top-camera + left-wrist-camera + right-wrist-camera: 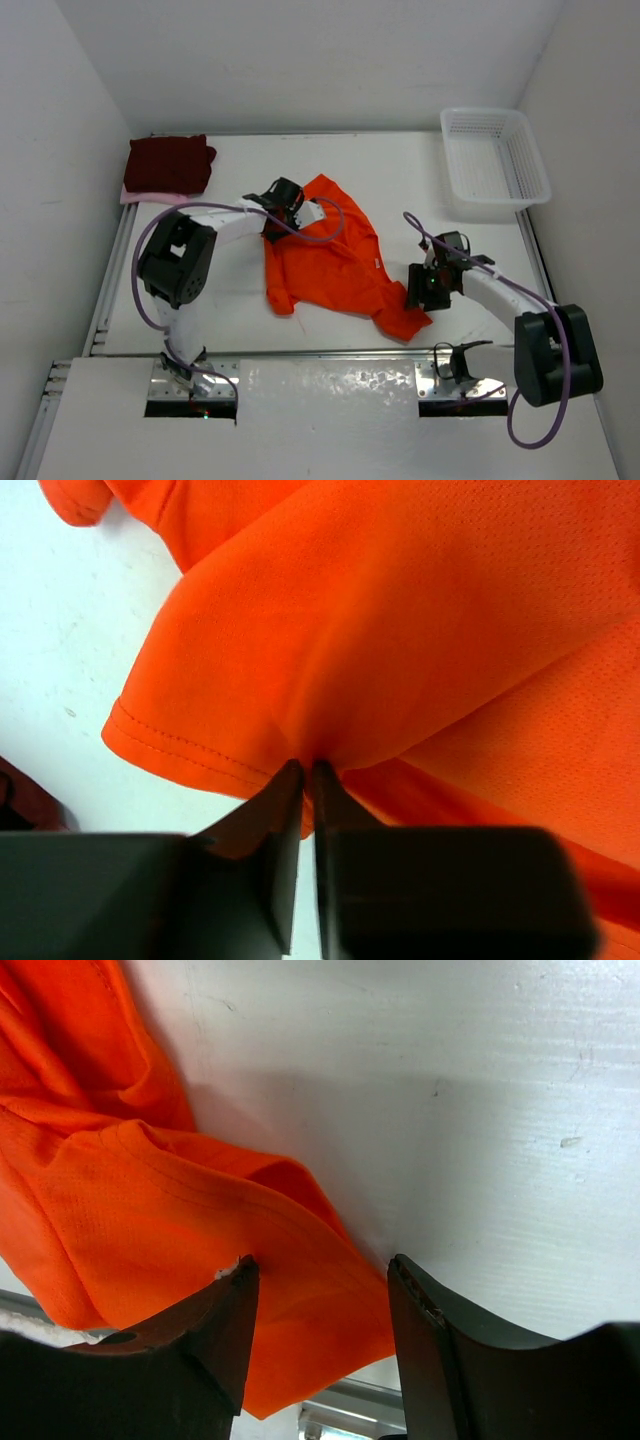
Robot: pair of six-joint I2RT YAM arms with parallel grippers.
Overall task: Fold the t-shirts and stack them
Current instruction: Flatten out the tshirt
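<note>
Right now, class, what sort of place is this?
Likely a robot lab bench: a table boxed in by white walls, left arm and right arm at its edge, an orange t-shirt between them.

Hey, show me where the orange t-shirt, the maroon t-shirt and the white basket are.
orange t-shirt (335, 265): top view, middle of its spread-out body.
maroon t-shirt (168, 163): top view, centre of its folded upper surface.
white basket (495, 155): top view, its bare lattice floor.
</note>
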